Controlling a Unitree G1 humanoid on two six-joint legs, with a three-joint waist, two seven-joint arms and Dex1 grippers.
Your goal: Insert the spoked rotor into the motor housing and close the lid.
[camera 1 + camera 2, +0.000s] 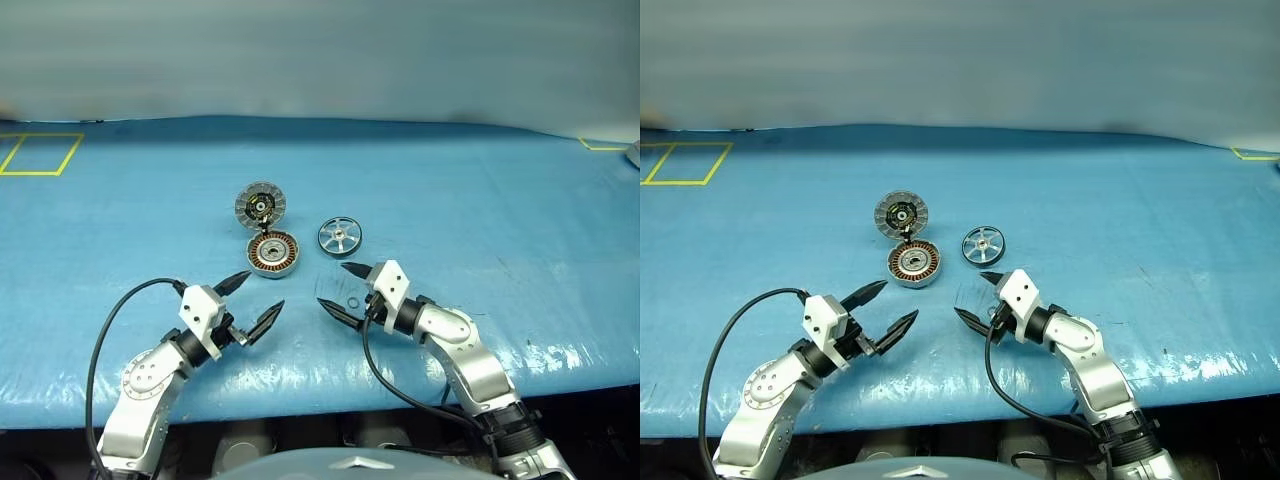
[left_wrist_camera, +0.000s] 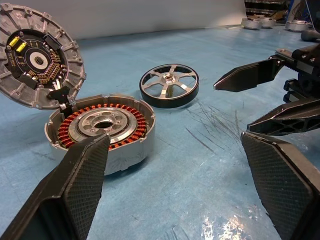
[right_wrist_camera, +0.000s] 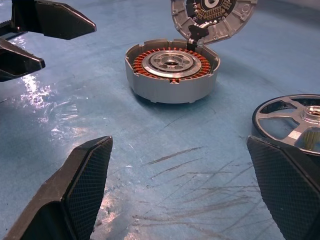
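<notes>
The motor housing (image 1: 273, 254) is a shallow silver-walled can, open side up, showing a ring of copper-orange windings around a silver centre with a dark hole. It sits ahead of the left gripper (image 1: 258, 301), between the two claws and beyond both. The lid (image 1: 260, 204) stands tilted up on a dark hinge at the housing's far rim, its grey radial ribs framing a dark circuit board with small yellow parts. The spoked rotor (image 1: 340, 237) lies flat just beyond the right gripper (image 1: 339, 290), beside the housing but apart from it: a shiny six-spoked wheel with a dark outer band. Both claws are spread wide and empty, tips angled toward each other. Everything rests on a blue sheet-covered table (image 1: 500, 210), scratched near the rotor, with yellow tape lines (image 1: 40, 154) at its far left corner and a pale wall behind.
</notes>
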